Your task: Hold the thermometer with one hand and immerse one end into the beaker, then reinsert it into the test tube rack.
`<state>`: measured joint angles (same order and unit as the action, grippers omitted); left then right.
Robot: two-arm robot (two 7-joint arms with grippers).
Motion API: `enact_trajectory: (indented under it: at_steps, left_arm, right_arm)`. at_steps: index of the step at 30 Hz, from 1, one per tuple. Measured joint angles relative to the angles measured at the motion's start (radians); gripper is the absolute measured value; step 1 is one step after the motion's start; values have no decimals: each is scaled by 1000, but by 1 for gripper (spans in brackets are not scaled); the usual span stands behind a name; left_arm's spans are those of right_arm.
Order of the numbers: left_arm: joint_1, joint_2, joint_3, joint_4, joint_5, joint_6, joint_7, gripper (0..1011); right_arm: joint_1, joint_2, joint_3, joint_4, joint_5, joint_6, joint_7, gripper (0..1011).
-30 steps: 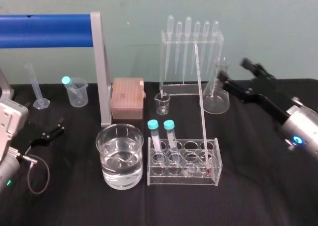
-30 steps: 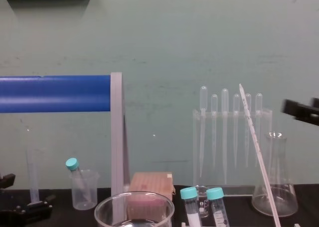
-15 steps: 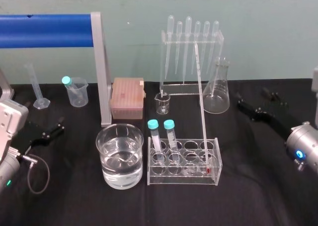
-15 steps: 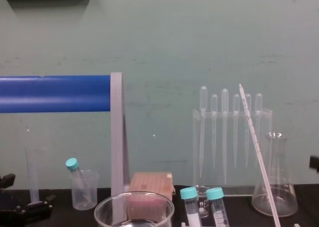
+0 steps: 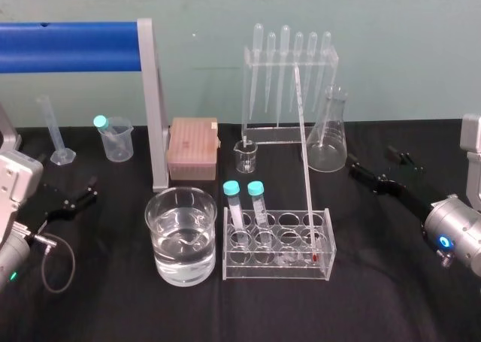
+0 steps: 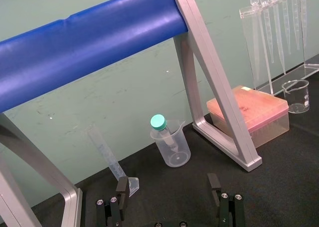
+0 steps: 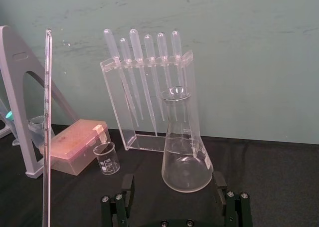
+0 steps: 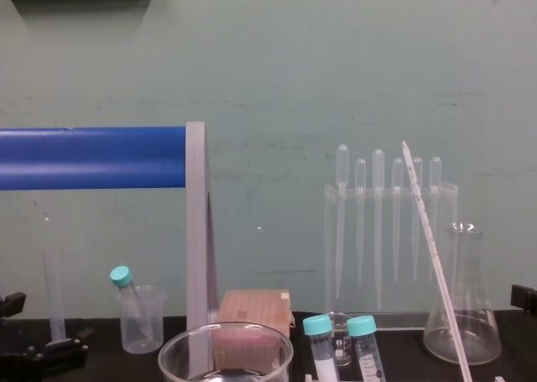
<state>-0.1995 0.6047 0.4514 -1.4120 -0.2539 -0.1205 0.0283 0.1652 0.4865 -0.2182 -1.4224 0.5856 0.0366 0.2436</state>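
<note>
The thermometer [image 5: 304, 161] is seen leaning in the right end of the test tube rack [image 5: 276, 276], red tip down. The beaker [image 5: 161, 229] is set just left of the rack. The thermometer is held by neither gripper. The right gripper [image 5: 370, 160] is kept low beside the flask [image 5: 328, 143], jaws spread. The left gripper [image 6: 167, 183] is parked at the left, jaws spread. The thermometer's scale marks cannot be read.

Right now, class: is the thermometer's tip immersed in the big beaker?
No, the thermometer leans in the test tube rack, beside the beaker.
</note>
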Motion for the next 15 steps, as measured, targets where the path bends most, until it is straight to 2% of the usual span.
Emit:
enact_trajectory:
  at_steps: [15]
  left_arm:
    - [0, 0, 0, 0, 0, 0, 0, 1008]
  right_arm:
    - [-2, 3, 1, -4, -1, 0, -8, 1003]
